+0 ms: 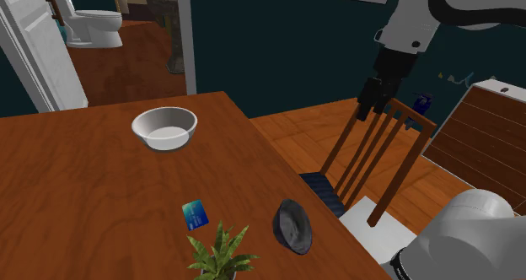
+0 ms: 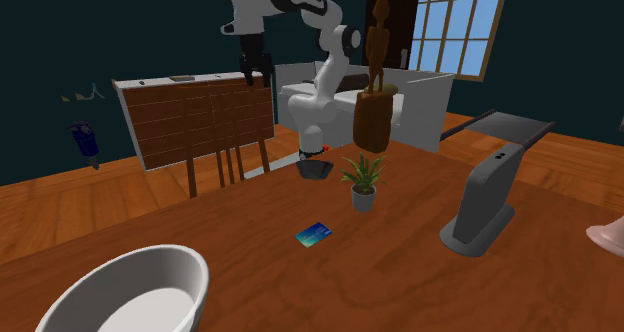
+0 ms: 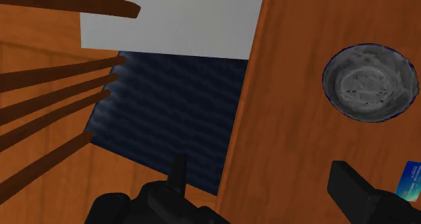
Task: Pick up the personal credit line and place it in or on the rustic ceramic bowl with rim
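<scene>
Closest in the shoulder view is the arm's white base (image 1: 472,236) at the lower right, with a small potted plant (image 1: 221,253) at the near edge of the wooden table (image 1: 76,194). The blue card (image 1: 195,214) lies flat on the table just beyond the plant. To its right, near the table edge, a dark grey bowl (image 1: 292,226) stands apart from it. A white bowl (image 1: 165,128) sits farther off to the left. The gripper (image 1: 372,110) hangs above a wooden chair (image 1: 379,152), off the table and well apart from the card. In the second exterior view the white bowl (image 2: 130,290) is nearest and the card (image 2: 313,234) lies mid-table. The plant (image 2: 362,180) and dark grey bowl (image 2: 315,168) are beyond it, and the gripper (image 2: 255,75) is high over the chair (image 2: 225,130). In the wrist view the black fingers (image 3: 354,189) stand apart with nothing between them, over the chair's dark blue seat (image 3: 175,101). The dark grey bowl (image 3: 369,82) and an edge of the card (image 3: 409,181) rest on the table beside it.
</scene>
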`<state>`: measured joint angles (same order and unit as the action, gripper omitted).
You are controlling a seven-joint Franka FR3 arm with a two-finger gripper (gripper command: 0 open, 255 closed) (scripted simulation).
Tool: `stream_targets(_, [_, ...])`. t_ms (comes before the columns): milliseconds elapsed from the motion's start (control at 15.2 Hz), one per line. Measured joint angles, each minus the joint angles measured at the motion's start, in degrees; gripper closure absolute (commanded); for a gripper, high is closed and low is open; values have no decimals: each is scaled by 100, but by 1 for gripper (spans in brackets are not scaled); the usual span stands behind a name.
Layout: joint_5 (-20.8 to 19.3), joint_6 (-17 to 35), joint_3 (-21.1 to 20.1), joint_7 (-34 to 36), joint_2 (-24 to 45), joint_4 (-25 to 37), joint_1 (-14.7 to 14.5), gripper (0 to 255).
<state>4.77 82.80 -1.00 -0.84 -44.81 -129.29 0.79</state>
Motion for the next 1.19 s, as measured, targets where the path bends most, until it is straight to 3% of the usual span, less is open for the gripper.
stream_targets(396, [260,562,-469,479,73,-356,-90,0])
stream_targets(1188, [760,2331,-2075,2084,1257,-484,-270,0])
